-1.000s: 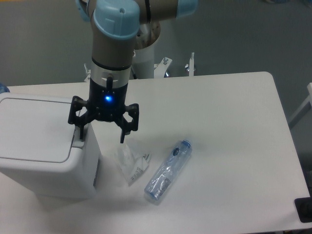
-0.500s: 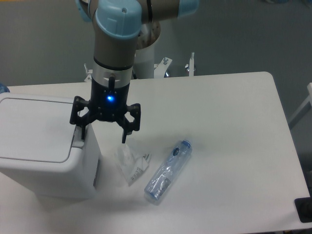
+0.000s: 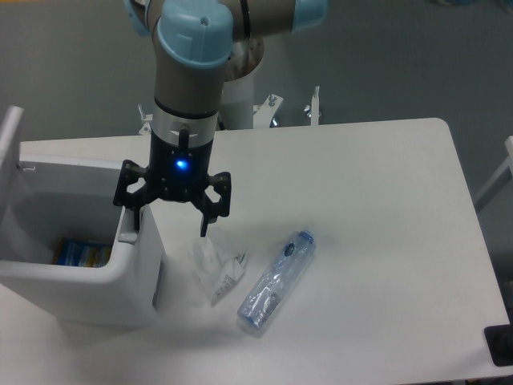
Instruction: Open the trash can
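A white table (image 3: 377,184) fills most of the view. A clear plastic bottle (image 3: 276,281) with a blue cap lies on its side on the table. Just beside it on the left lies a crumpled clear plastic wrapper (image 3: 216,267). They are close, but I cannot tell if they touch. A small black thing (image 3: 500,345) sits at the bottom right corner.

I read the trash can (image 3: 120,277) as smooth white plastic, slight sheen. Gripper (image 3: 168,223) matt black. Bottle (image 3: 276,281) clear glossy plastic. Wrapper (image 3: 215,267) crinkled clear film. Table (image 3: 377,208) matt white.
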Robot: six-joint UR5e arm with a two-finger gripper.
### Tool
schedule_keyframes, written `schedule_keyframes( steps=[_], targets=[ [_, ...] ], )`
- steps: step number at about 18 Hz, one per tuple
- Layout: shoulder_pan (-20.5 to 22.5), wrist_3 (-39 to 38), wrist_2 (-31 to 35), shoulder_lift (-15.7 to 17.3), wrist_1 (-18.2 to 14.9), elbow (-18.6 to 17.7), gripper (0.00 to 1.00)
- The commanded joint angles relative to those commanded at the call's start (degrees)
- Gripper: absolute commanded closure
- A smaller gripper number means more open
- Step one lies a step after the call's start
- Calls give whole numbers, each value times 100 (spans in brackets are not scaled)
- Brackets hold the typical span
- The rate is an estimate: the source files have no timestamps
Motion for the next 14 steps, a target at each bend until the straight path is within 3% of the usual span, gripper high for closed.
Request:
schedule_keyframes(
  steps=[5,9,14],
  targets=[
    [395,79,-9,0,17,114,0],
    [957,237,-9,-175,324,202,0],
    [1624,1202,0,-518,334,237,0]
  ],
)
